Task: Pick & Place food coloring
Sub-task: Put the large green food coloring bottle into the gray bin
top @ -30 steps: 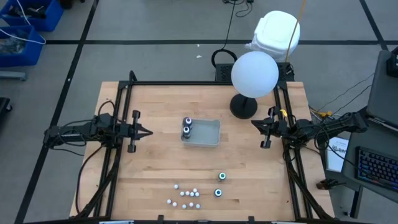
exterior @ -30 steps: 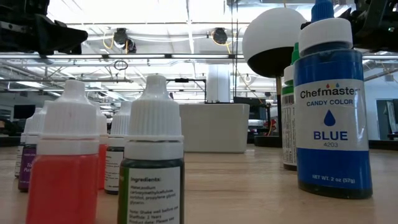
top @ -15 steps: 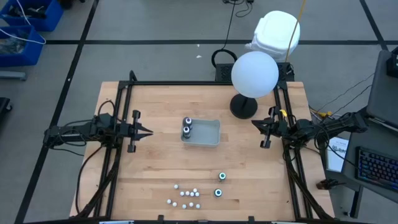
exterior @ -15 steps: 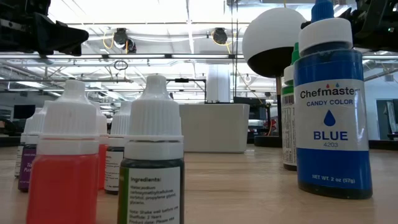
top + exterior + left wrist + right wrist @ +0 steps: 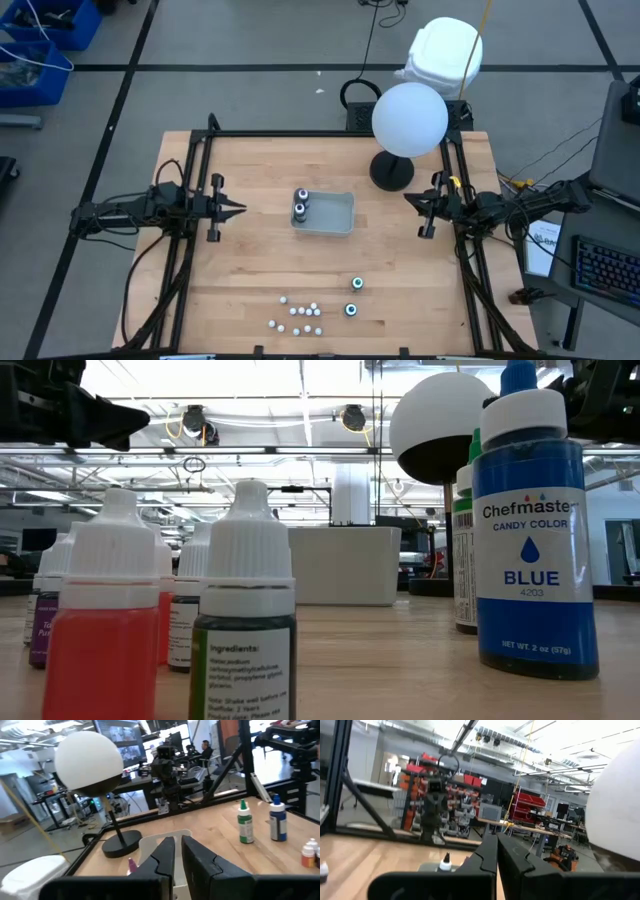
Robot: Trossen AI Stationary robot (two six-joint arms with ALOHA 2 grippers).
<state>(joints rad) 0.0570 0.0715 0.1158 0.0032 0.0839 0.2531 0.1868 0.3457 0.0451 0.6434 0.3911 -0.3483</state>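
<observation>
Two dark round bottles (image 5: 300, 203) stand at left end of shallow grey rectangular tray (image 5: 338, 214); two more bottles (image 5: 354, 297) plus tiny white pieces (image 5: 298, 315) near table's front edge. My left gripper (image 5: 240, 210) slightly parted, empty, left of tray; right gripper (image 5: 408, 198) closed, empty.

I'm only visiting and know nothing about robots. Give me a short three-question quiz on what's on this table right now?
1. True or false: the shallow grey rectangular tray holds two large dark round bottles.
2. How many large round bottles with white-ringed green tops stand on the bare wooden table outside the tray? A) one B) two C) four
3. Fill in: the cluster of tiny white-capped bottles sits near the table's ____ edge, as the overhead view shows it.

Key: 1 true; 2 B; 3 bottom.
</observation>
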